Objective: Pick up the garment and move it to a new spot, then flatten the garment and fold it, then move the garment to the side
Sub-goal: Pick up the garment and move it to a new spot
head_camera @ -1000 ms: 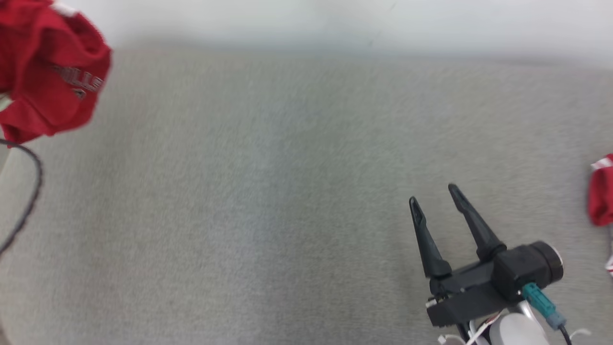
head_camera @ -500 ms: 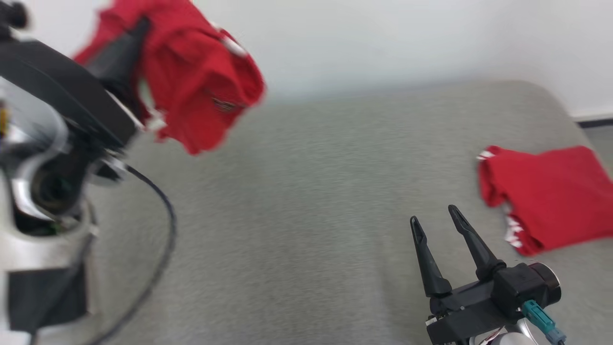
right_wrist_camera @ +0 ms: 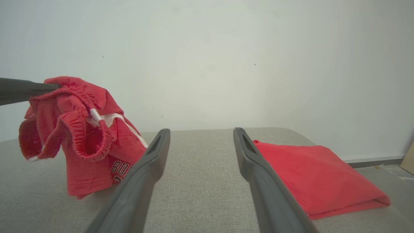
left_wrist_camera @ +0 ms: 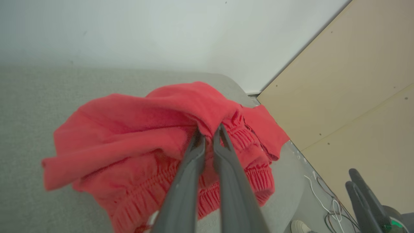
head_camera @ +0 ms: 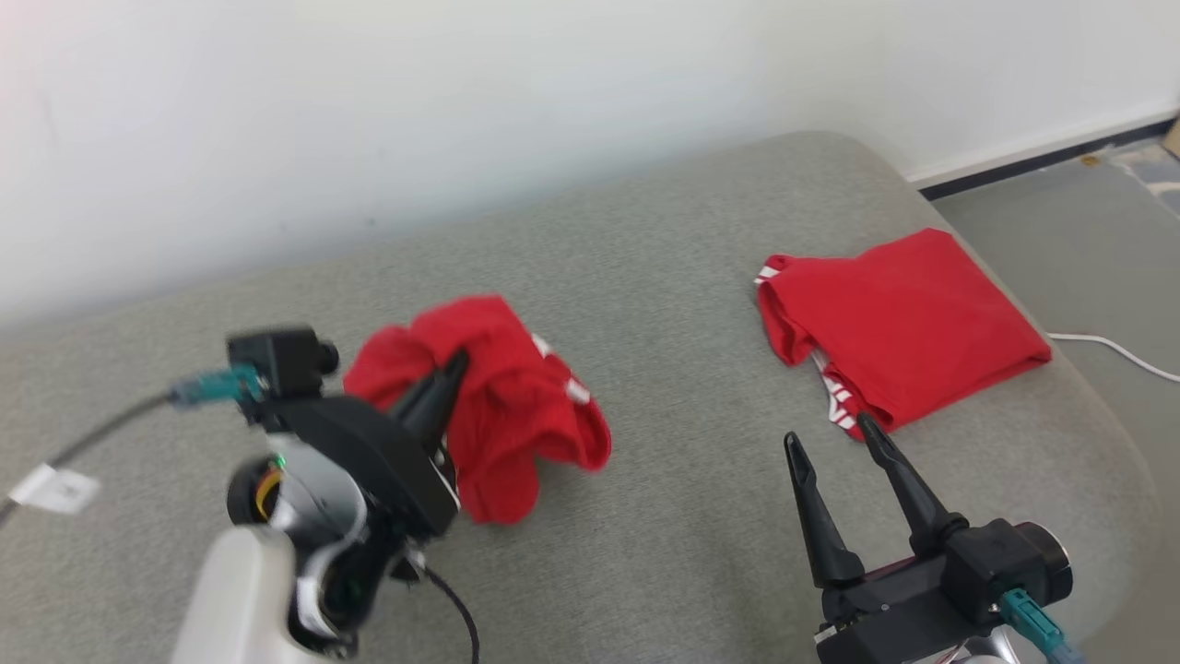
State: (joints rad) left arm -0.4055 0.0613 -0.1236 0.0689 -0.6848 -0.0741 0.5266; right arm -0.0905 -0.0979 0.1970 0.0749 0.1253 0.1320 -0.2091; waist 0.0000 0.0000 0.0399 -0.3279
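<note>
Left gripper fingers pressed together, pinching elastic waistband of crumpled red jersey shorts. Shorts hang bunched from it, lower folds down at grey fabric cushion, left of centre. Half second ago same bundle showed high against white wall; head camera has swung since. Right gripper spread, empty as before, near folded red garment at cushion's right end.

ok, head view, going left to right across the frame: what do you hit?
white tag → crumpled red garment, pinched in the shut left pincer → folded red garment → white cable. The open right pincer overlaps the folded one, so I left it unplaced.
</note>
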